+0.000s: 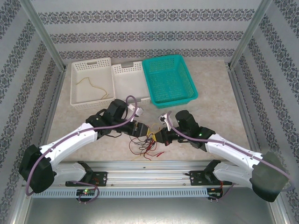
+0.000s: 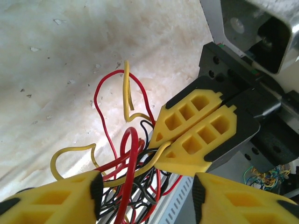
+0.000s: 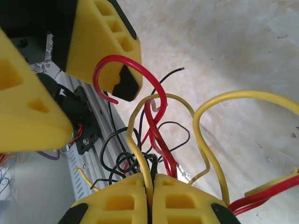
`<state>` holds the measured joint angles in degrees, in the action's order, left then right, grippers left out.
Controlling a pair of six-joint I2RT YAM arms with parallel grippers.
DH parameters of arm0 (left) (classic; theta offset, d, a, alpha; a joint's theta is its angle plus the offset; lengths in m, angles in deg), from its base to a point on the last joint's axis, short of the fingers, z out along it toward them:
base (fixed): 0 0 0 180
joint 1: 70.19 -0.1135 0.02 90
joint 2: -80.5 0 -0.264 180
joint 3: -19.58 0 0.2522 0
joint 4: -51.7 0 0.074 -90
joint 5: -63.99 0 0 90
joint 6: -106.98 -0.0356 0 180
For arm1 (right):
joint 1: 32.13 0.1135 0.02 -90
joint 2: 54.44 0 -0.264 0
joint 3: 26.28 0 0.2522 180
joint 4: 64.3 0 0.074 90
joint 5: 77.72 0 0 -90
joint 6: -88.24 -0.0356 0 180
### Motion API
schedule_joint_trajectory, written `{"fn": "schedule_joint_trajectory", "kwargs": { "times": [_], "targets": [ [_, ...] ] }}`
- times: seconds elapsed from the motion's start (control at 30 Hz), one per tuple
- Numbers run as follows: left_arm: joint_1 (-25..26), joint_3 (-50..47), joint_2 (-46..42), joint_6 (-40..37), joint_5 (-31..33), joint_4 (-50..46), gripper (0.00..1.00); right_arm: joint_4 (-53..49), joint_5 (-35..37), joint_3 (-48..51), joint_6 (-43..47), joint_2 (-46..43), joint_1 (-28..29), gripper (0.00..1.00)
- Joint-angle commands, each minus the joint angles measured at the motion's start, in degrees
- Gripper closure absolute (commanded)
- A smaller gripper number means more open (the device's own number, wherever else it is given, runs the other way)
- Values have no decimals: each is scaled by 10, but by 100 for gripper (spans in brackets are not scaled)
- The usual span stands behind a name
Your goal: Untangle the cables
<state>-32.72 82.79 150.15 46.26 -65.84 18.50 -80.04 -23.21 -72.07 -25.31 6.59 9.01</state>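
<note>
Right wrist: fingers point(image 3: 117, 201) tight on cables point(image 3: 159, 140)

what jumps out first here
A tangle of red, yellow and black cables lies near the front middle of the table. The right gripper is shut on a bunch of them, while the left gripper is open with strands running between its fingers. Farther back, a teal basket stands out beside two white baskets.
</note>
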Motion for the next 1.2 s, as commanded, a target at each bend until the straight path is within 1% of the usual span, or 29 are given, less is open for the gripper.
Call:
{"fn": "schedule_joint_trajectory", "kwargs": {
  "times": [0.0,0.13,0.3,0.4,0.47,0.57,0.77,0.93,1.17],
  "targets": [
    [7,18,-5,-15,11,-11,56,18,-19,-13,9,-2,8,100],
    [8,19,-4,-12,10,-6,71,19,-20,-13,9,-1,11,100],
    [7,19,-1,-15,9,-9,84,19,-19,-14,10,-3,12,100],
    [7,22,-2,-19,15,-17,100,17,-15,-13,11,-3,12,100],
    [7,23,-9,-22,31,-24,100,15,-9,-10,11,-4,12,100],
    [7,32,-24,-28,78,-48,100,13,9,-2,10,-13,11,100],
    [3,55,-71,-27,209,-97,100,5,75,29,2,-49,7,100],
    [-7,72,-106,-23,299,-130,100,6,93,56,-12,-76,-13,100],
    [-31,109,-137,-50,380,-193,100,-28,152,80,-35,-122,-57,100]
  ]
}}
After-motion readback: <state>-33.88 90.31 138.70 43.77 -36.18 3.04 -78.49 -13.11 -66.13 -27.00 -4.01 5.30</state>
